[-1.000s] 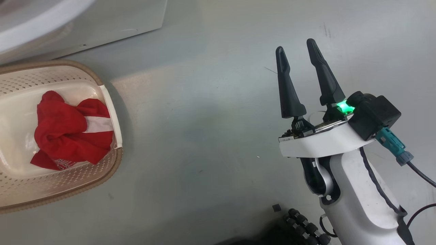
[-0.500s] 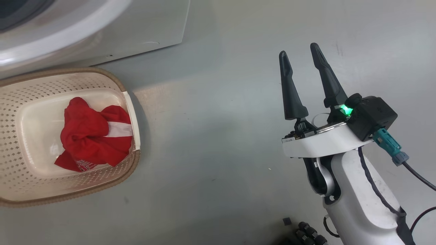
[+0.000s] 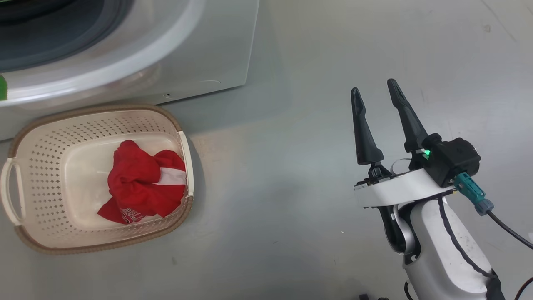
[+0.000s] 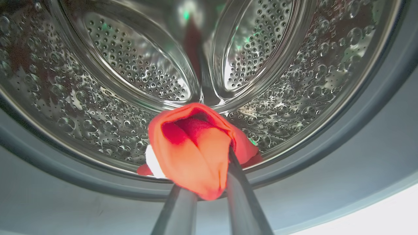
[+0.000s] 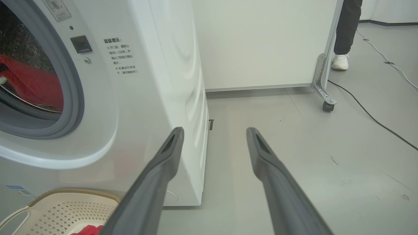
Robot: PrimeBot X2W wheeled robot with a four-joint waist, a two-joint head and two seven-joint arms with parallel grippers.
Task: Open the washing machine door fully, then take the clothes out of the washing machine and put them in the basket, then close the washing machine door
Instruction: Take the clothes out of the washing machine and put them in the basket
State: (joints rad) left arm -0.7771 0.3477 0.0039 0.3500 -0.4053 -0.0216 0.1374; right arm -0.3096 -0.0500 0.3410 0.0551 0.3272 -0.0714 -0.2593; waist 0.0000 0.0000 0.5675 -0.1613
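Apparent view shift; whole basket (image 3: 46,166) visible

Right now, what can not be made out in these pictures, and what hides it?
- Left wrist view: the tips of the left gripper, covered by the red garment it grips.
- Head view: the washing machine drum, cut by the top edge; lettering on the clothes in the basket, too small.
- Right wrist view: the basket contents, cut by the bottom edge; the person, cut above the leg.

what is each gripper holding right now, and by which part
Left gripper pinches a red garment by a bunched fold, at the mouth of the drum. Right gripper is open, holding nothing.
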